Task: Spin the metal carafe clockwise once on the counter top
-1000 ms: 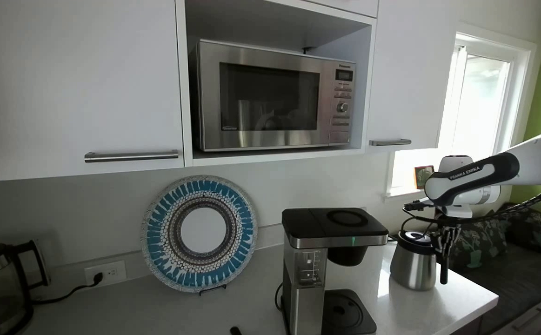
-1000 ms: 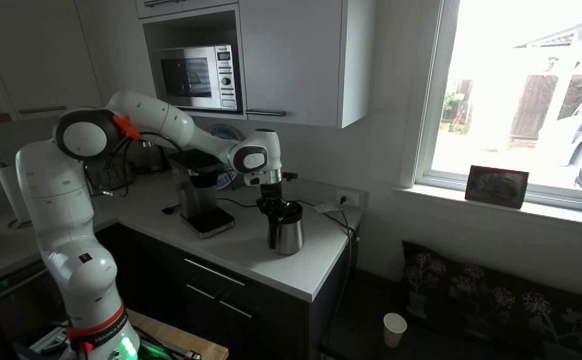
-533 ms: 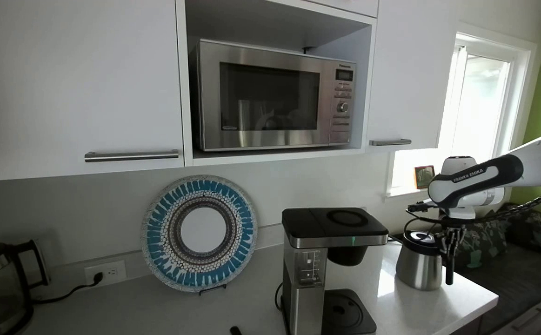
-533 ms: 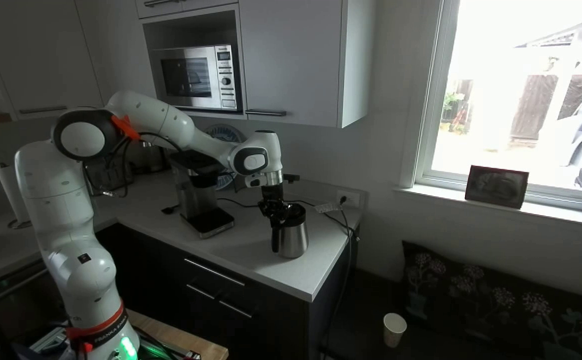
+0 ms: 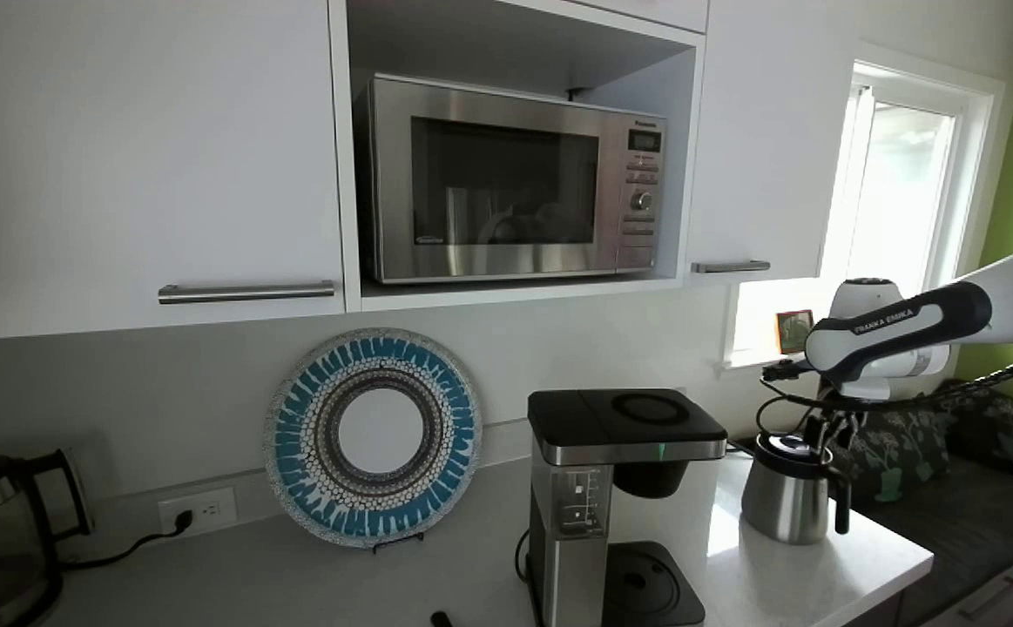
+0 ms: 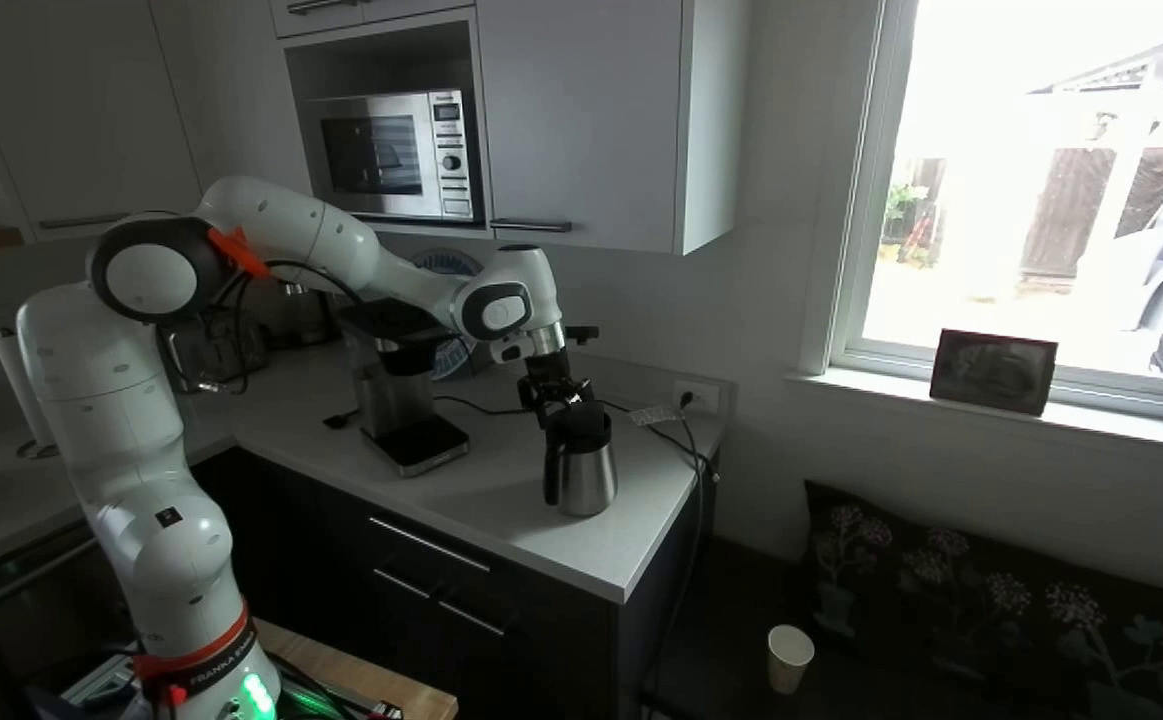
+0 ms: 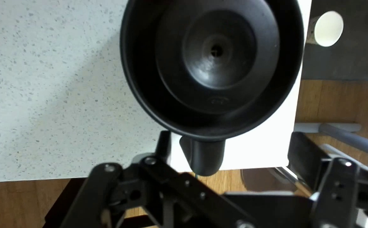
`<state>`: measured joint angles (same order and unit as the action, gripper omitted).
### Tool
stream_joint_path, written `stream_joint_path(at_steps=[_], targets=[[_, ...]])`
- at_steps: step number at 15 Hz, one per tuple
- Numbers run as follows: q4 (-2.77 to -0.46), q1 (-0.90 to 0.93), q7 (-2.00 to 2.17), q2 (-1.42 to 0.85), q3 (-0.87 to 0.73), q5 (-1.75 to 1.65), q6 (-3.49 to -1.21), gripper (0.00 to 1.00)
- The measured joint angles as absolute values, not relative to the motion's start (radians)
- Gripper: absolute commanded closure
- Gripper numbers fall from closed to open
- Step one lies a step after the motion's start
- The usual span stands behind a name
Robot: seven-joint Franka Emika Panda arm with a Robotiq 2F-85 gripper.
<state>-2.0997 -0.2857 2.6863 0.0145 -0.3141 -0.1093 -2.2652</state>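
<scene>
The metal carafe stands upright on the pale counter top, close to the worktop's corner. Its dark handle points toward the front edge. Seen from above in the wrist view, the round dark lid covers the steel body, and the handle juts out below it. My gripper is open, its fingers wide apart with the handle between them in the picture but touching neither. In both exterior views the gripper hangs at lid height, above the handle.
A black-and-silver coffee machine stands along the counter from the carafe. Behind, cables run to a wall socket. Beyond the counter's end, a paper cup sits lower down. A wall cabinet hangs above.
The carafe slid a little to the right in both exterior views, with the gripper shut at its handle. Since then the gripper has opened and risen off the handle; the carafe stays put.
</scene>
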Motion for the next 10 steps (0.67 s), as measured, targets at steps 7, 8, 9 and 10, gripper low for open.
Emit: stream_joint_path(at_steps=[7,8,9,10], targets=[[-2.094,-0.298,2.311,0.116,-0.311,-0.137,-2.287,0.0],[-2.093,-0.302,2.245,0.126,-0.311,-0.137,-2.284,0.0],[-2.093,-0.305,2.18,0.135,-0.311,-0.137,-2.282,0.0],[-2.093,-0.309,2.113,0.142,-0.313,-0.135,-2.281,0.0]])
